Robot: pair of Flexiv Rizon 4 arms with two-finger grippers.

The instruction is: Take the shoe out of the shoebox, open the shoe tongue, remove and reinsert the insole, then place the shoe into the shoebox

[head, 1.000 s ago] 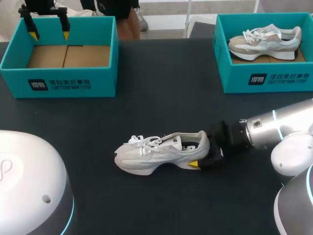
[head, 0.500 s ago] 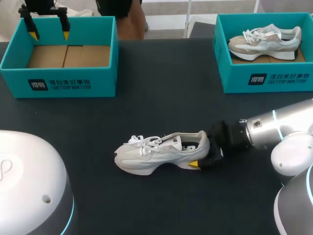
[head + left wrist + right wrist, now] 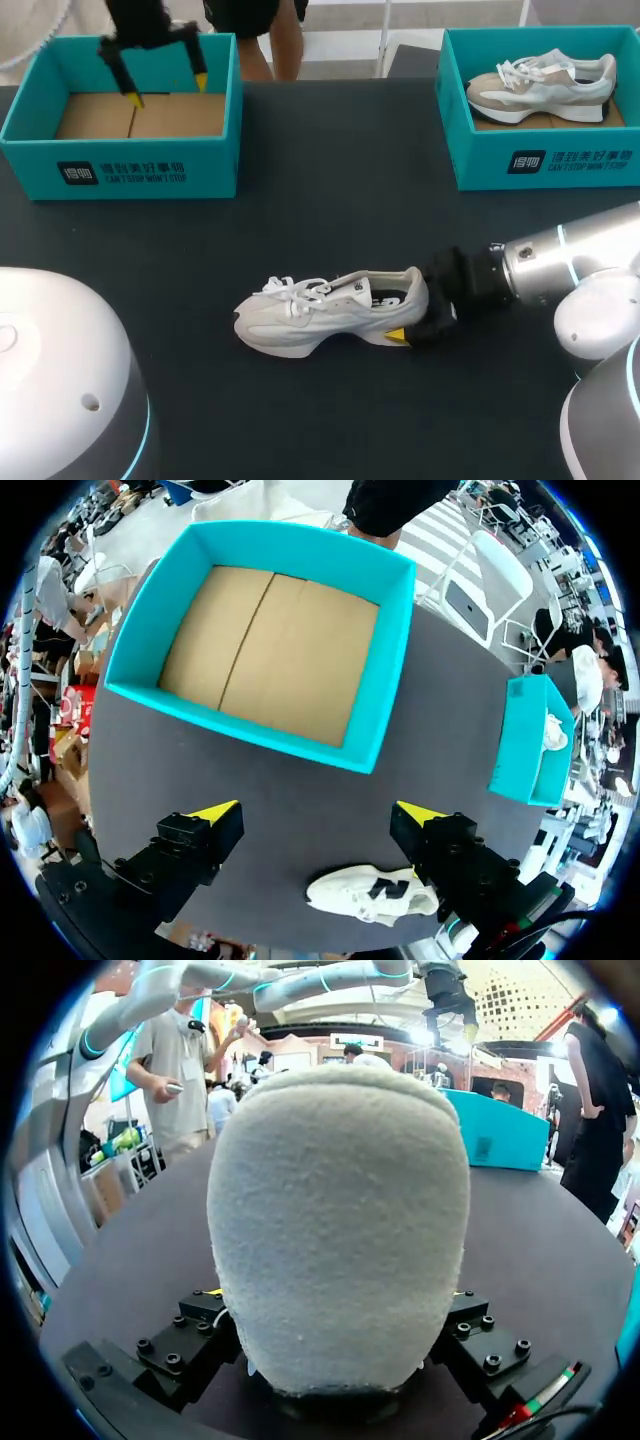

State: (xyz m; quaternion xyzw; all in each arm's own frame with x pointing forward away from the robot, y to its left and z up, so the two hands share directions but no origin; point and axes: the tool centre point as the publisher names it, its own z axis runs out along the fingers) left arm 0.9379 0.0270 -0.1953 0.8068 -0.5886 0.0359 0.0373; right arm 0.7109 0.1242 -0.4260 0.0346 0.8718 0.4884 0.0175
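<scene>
A white sneaker (image 3: 320, 310) lies on its sole in the middle of the dark table, toe to the left. My right gripper (image 3: 408, 305) comes in from the right and is shut on the heel. In the right wrist view the fuzzy heel (image 3: 340, 1220) fills the space between the fingers and hides most of the yellow tips. My left gripper (image 3: 166, 90) hangs open over the back of the empty teal shoebox (image 3: 120, 170), holding nothing. In the left wrist view the shoebox (image 3: 385, 680) lies ahead of the open gripper (image 3: 318, 812), and the sneaker (image 3: 370, 895) shows under it.
A second teal shoebox (image 3: 545, 160) at the back right holds another sneaker (image 3: 540, 85). The left box shows only its cardboard floor (image 3: 140, 115). Bare dark tabletop lies between the boxes and around the sneaker.
My left gripper has moved right, from the box's back left corner to over its back middle. The right arm and the sneaker have stayed put.
</scene>
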